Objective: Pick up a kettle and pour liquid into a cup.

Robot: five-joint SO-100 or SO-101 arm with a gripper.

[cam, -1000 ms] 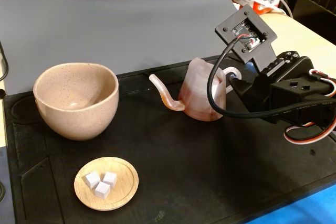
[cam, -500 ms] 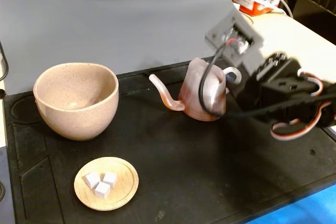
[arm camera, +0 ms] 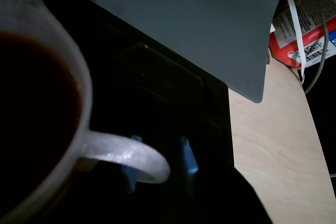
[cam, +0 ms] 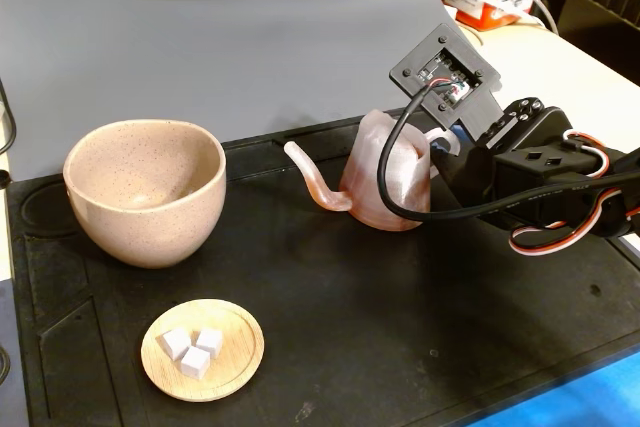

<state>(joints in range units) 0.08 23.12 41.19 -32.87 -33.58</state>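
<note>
The kettle [cam: 385, 182] stands upright on the black mat [cam: 400, 347] near the back edge of the counter, its long spout [cam: 315, 184] aimed left toward the speckled cup [cam: 145, 192] at the mat's left end. The claw [arm camera: 157, 169] comes in from the right, on the side away from the spout. In the wrist view its two blue-tipped fingers [arm camera: 188, 161] sit apart, straddling the loop handle [arm camera: 128, 155], not yet closed on it. Dark shadow [arm camera: 31, 114] fills the kettle. The handle lies crosswise between the fingers, so closing should catch it. A small wooden dish [cam: 203, 349] of white cubes [cam: 192, 347] rests near the front-left corner.
</note>
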